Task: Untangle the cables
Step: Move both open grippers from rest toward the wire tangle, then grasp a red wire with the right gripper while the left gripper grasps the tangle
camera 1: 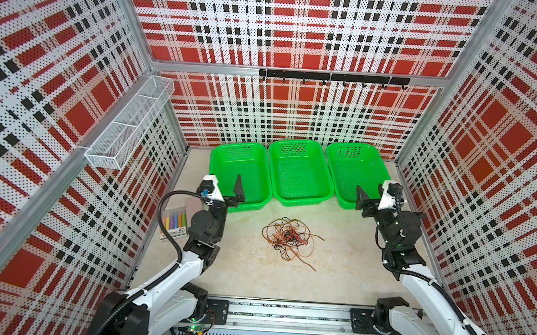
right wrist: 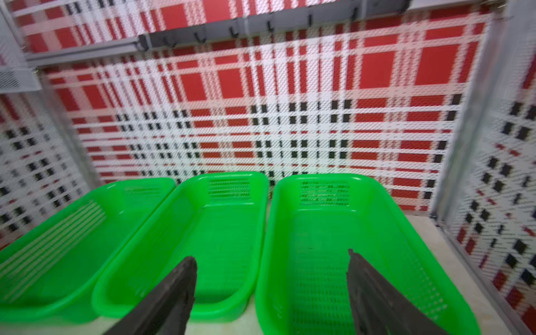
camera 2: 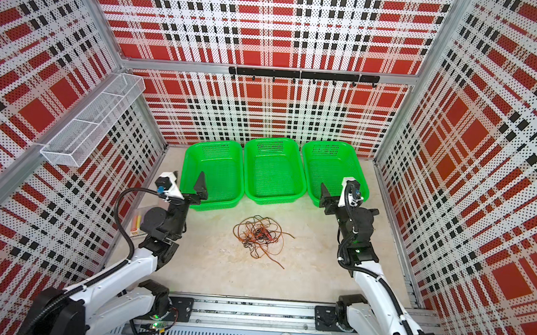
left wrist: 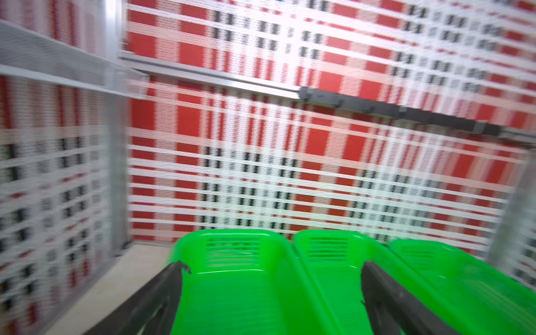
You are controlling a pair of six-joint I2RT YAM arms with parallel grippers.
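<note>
Wide beige tabletop, mostly bare. Along its far edge stand three green mesh baskets side by side: left basket, middle basket, right basket, with nothing visible inside any of them.

Left gripper hangs over the left basket's near end, fingers spread wide, nothing between them. In both top views only one of its fingers shows clearly.

Right gripper sits over the near end of the right basket, fingers also apart and empty.

The left wrist view is smeared by blur, the right one much less so, and their lower edges cut the fingers off.

The cables lie in one loose knot mid-table, in front of the middle basket and well apart from both grippers. The black, red and orange-brown strands cross so tightly in the core that single wires can't be followed.

By the left wall, a box of coloured sticks is half hidden behind the left arm.
</note>
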